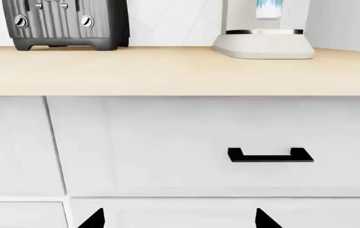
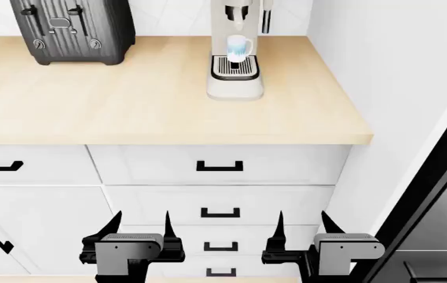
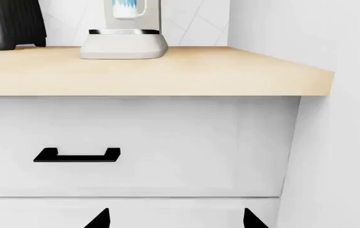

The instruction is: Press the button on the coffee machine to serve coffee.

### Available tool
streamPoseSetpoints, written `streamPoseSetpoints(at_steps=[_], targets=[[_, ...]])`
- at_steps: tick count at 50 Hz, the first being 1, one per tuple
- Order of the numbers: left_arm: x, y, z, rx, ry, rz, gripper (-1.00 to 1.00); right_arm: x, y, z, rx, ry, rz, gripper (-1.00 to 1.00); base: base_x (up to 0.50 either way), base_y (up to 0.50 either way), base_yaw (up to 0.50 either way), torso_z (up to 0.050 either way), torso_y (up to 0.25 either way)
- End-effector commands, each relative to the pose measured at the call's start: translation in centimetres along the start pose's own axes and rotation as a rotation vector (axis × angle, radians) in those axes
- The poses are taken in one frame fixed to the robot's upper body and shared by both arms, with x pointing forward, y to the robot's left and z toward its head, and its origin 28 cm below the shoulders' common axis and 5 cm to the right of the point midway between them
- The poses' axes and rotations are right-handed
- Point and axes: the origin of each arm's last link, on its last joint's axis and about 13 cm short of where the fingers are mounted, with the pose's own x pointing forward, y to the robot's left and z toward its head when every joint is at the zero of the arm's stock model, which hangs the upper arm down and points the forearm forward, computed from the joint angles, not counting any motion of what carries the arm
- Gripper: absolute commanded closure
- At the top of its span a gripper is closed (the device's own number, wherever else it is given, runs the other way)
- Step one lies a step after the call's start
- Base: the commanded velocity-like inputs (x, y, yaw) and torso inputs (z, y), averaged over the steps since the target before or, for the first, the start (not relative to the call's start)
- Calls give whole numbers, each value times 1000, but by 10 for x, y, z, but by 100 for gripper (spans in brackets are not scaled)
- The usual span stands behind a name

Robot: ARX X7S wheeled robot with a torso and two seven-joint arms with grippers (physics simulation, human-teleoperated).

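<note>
A light wooden countertop is mounted above white drawers. A black ribbed toaster and the coffee machine (well apart) are supported on it, near the back wall.

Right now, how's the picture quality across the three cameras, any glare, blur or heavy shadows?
Head view: sharp and evenly lit, only soft shadows beside the coffee machine and toaster. Left wrist view: crisp, flat light, a bright band on the machine's metal tray rim. Right wrist view: equally clear, the countertop shades the drawer front just beneath its edge. No blur or distortion in any view.
</note>
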Motion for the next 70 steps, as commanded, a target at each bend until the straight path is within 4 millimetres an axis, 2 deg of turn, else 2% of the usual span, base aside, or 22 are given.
streamPoseSetpoints(at_steps=[1, 19, 34, 39, 70], targets=[[2, 2, 0, -22, 12, 21, -100, -1, 0, 0, -5, 6, -1, -100, 0, 0, 0, 0, 0], [1, 5, -1, -14, 17, 15, -100, -1, 1, -3, -12, 28, 10, -100, 0, 0, 0, 0, 0], [0, 2, -2, -2, 20, -12, -100, -1, 1, -2, -10, 22, 9, -100, 100, 280, 0, 0, 0], [0, 2, -2, 0, 22, -12, -100, -1, 1, -2, -19, 19, 6, -100, 406, 47, 0, 0, 0], [1, -1, -1, 11, 16, -18, -100, -1, 1, -1, -51, 13, 1, -100, 0, 0, 0, 0, 0]])
